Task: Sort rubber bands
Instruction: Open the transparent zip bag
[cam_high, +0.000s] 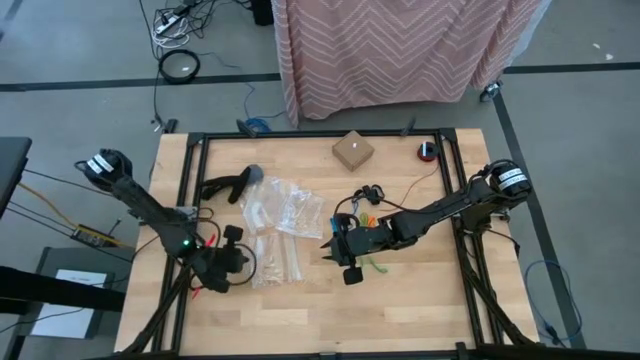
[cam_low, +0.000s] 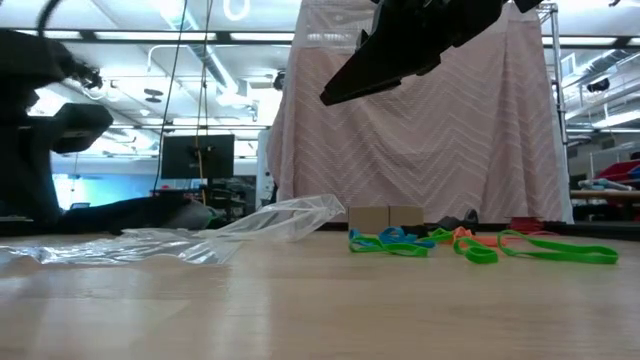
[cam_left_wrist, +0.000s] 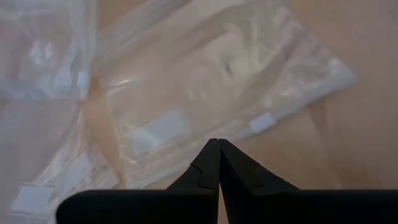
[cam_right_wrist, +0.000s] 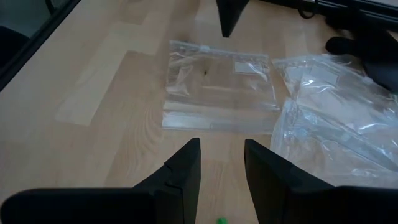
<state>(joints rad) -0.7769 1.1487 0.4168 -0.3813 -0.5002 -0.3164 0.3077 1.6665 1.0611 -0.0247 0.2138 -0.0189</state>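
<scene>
On the table (cam_high: 300, 310), the rubber bands (cam_low: 480, 245) lie loose in one mixed heap beside the right pincer (cam_right_wrist: 221, 163); the clear bags (cam_high: 280, 230) look empty, so sorting seems hardly begun. The right pincer hangs half open over the wood, holding nothing. The left pincer (cam_left_wrist: 219, 163) is fully closed above a flat bag, gripping nothing visible.
</scene>
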